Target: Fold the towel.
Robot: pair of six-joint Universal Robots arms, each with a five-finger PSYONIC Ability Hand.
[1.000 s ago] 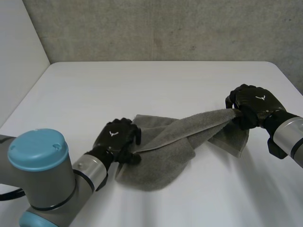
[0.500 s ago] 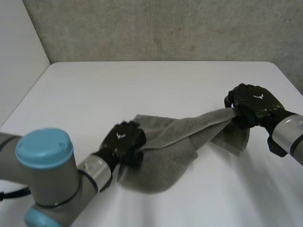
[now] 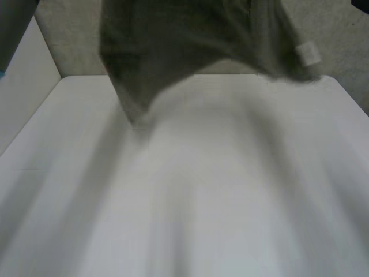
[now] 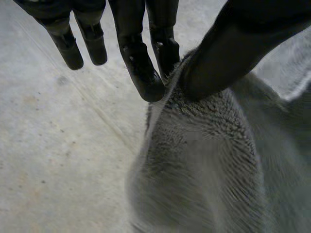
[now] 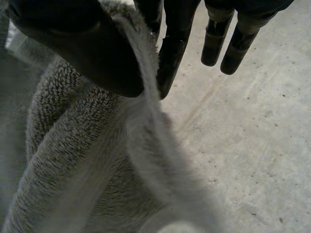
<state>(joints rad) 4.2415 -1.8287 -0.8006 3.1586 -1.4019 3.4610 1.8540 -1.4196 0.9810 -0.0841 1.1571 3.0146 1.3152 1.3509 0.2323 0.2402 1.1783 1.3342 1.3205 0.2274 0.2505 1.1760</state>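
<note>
The grey towel (image 3: 173, 46) hangs in the air well above the white table (image 3: 202, 190), spread wide, with one corner drooping toward the table's far left. A white label (image 3: 307, 53) shows at its right side. In the left wrist view my left hand (image 4: 141, 68) pinches a towel (image 4: 204, 160) edge between thumb and fingers. My right hand (image 5: 82, 48) does the same in its own wrist view, thumb pressed against the fingers with the towel (image 5: 82, 160) edge between them. The cloth drops away below both hands.
A grey concrete wall (image 3: 346, 40) stands behind the table's far edge. A pale wall (image 3: 23, 92) borders the table on the left.
The towel has gone from lying on the table to hanging high above it. Both hands rose with it, and my left hand closed on its edge.
</note>
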